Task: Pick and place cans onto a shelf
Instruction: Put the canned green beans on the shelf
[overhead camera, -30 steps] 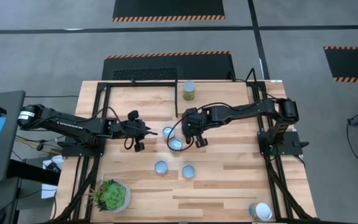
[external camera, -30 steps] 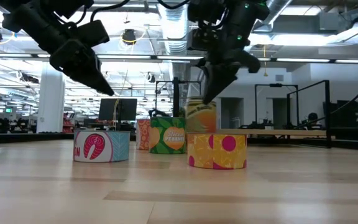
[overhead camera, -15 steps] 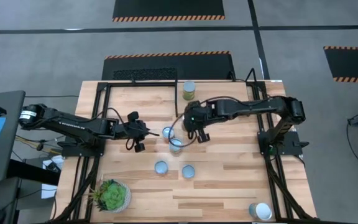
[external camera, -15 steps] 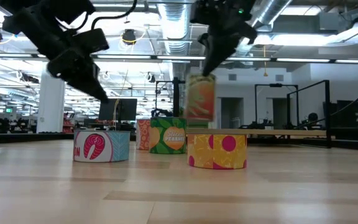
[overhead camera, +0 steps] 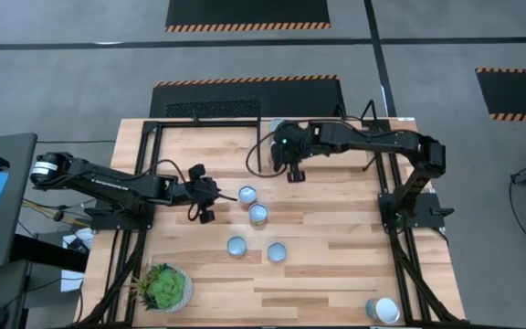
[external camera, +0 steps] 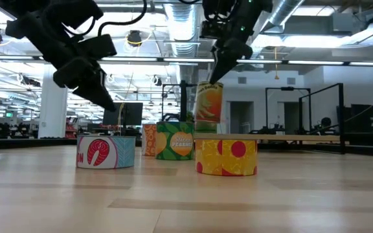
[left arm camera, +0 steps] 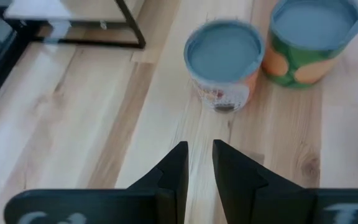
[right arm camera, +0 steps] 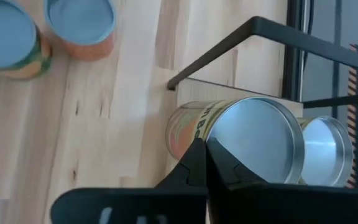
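My right gripper (overhead camera: 288, 157) is shut on a tall can with an orange and green label (external camera: 208, 102), held in the air at the near left corner of the shelf (right arm camera: 253, 68). Another can (right arm camera: 329, 152) stands on the shelf just beyond it. Several cans stand on their bases on the table: two (overhead camera: 247, 195) (overhead camera: 258, 214) in the middle and two (overhead camera: 236, 245) (overhead camera: 277, 251) nearer. My left gripper (overhead camera: 206, 197) hovers left of them, empty, its fingers nearly together; in its wrist view an orange can (left arm camera: 224, 59) lies ahead. My right gripper holds the tall can at the edge of its silver top (right arm camera: 229, 149), the two fingers close together there and hiding the exact spot. The fingers slant down from above (external camera: 220, 71). The can hangs below them, slightly tilted, clear of the table.
A potted plant (overhead camera: 164, 288) stands at the near left and one more can (overhead camera: 386, 311) at the near right corner. Thin black rods (right arm camera: 253, 25) frame the shelf. In the low view a yellow can (external camera: 225, 157) stands nearest, a salmon-labelled one (external camera: 105, 152) to its left.
My right gripper has lifted the tall can up from among the cans in the middle of the table and carried it toward the far edge, to the shelf's corner. The can has come clear of the table. The other cans have stayed in place.
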Action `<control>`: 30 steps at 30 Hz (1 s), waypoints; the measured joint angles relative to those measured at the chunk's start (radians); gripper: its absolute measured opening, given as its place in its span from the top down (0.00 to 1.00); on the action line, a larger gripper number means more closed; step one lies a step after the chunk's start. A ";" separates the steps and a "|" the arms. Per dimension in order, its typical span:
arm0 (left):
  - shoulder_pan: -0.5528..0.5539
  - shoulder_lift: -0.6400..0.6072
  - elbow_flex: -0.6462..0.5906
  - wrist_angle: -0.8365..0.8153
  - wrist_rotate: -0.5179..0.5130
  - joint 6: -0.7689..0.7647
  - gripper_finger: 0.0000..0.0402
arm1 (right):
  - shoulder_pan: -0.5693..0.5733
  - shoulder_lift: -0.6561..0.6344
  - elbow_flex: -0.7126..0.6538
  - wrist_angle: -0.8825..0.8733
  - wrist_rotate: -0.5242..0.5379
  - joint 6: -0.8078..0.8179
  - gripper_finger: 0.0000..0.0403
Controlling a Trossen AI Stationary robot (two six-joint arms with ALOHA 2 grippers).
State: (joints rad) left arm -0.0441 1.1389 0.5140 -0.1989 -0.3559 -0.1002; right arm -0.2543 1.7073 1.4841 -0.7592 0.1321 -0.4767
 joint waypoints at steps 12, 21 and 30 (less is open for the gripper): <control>0.000 0.000 0.000 0.032 0.001 0.010 0.84 | -0.043 0.000 -0.001 0.040 -0.059 -0.002 0.98; 0.000 0.000 0.000 0.033 0.001 0.010 0.84 | -0.042 0.000 -0.049 0.084 -0.058 0.013 0.98; 0.000 0.000 0.000 0.033 0.001 0.009 0.84 | -0.057 0.000 -0.050 0.087 -0.055 0.016 0.98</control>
State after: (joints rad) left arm -0.0444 1.1393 0.5140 -0.1661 -0.3553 -0.0910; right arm -0.3115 1.7073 1.4345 -0.6726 0.0775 -0.4603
